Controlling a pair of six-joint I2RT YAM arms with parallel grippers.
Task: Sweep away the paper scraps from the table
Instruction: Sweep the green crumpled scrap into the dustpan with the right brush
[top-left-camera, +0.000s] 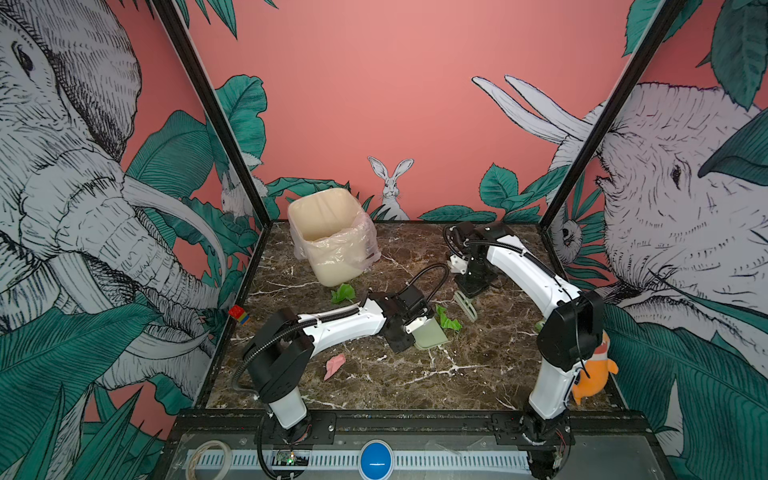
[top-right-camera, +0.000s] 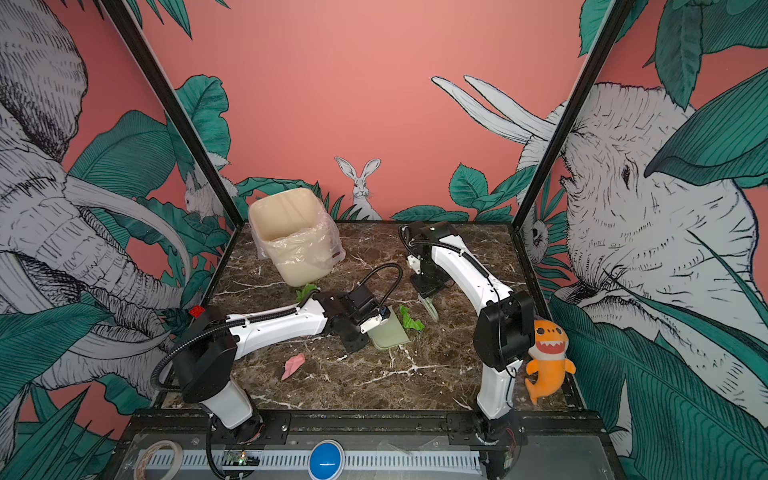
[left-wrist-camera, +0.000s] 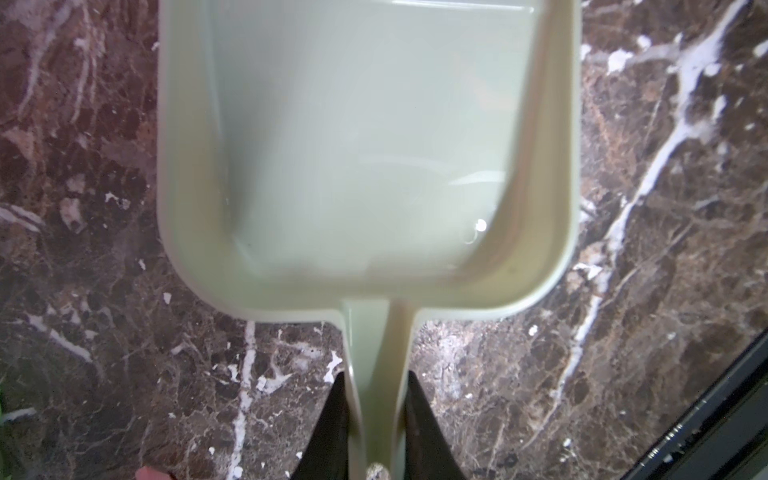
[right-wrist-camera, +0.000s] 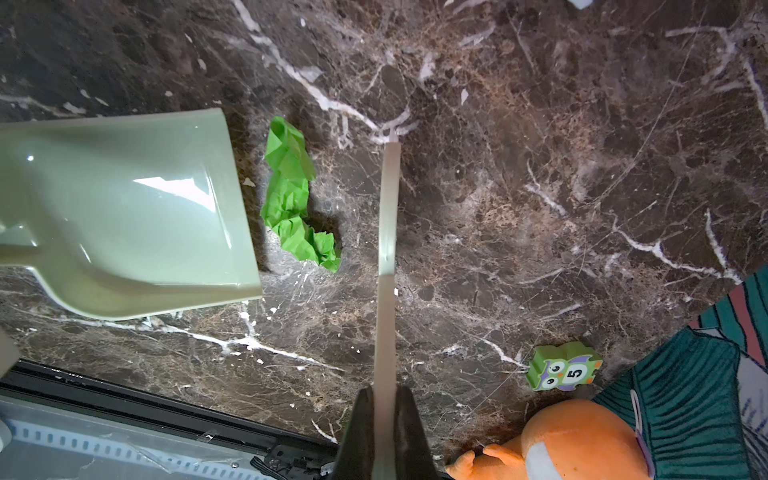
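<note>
Left pincer: clenched on dustpan handle. Right pincer: clenched on brush; green paper scrap ahead, between brush and dustpan.

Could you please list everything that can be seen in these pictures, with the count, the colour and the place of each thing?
table: one, dark brown marble look, under everything
bin: one, cream with a clear bag, far left of the table
paper scraps: three seen; one green between dustpan and sweeping tool, one green at the bin's foot, one pink near left
dustpan: one, pale green, middle, empty
sweeping tool: one, pale, right of the middle scrap
plush toy: one, orange, right edge
owl block: one, green, beside the plush toy
small block: one, red top, left frame edge
left gripper: shut on the dustpan's handle
right gripper: shut on the sweeping tool
</note>
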